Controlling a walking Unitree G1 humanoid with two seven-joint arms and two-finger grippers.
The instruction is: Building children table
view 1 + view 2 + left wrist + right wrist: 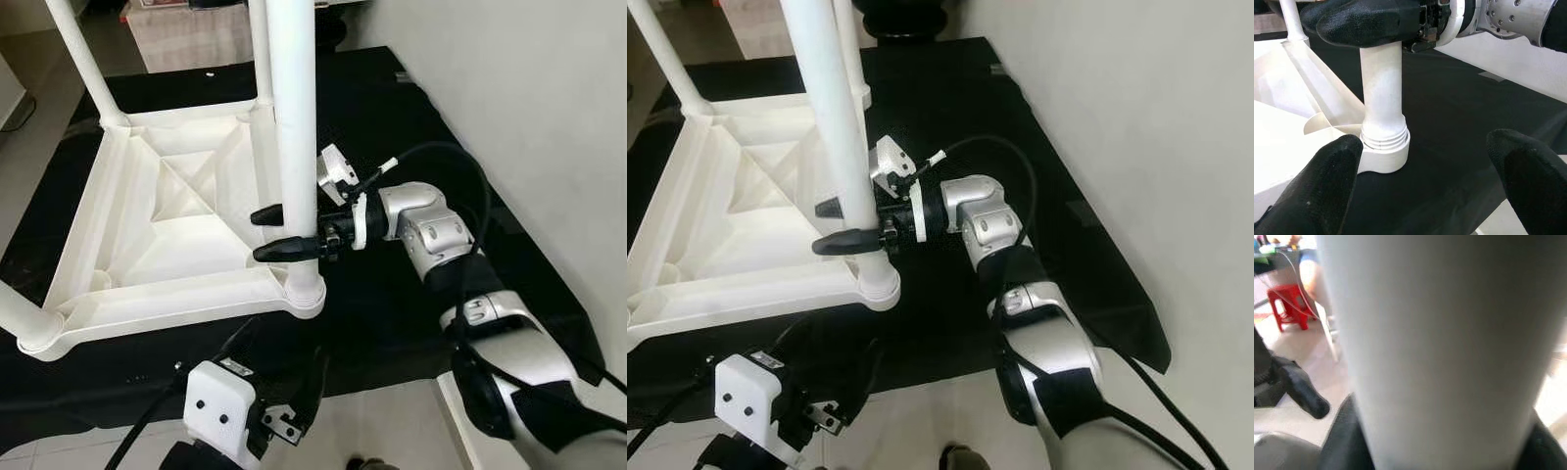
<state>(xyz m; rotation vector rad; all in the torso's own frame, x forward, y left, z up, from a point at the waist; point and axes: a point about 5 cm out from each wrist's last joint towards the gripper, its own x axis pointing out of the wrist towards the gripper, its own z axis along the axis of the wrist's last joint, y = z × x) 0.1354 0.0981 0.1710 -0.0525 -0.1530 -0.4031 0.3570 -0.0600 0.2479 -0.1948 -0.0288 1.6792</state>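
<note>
Two right gripper fingers clamp the table leg (top cropped); left gripper spread wide

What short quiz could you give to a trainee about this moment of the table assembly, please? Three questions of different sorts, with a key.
1. True or false: the right hand has its fingers closed around the near table leg.
2. Multiple choice: the upturned white table top lies on a) a black mat, b) a wooden bench, c) a red stool.
3. Fill in: the left hand is held ____, with its fingers apart, facing the leg's corner socket.

Key: 1 true; 2 a, the black mat; 3 open.
</note>
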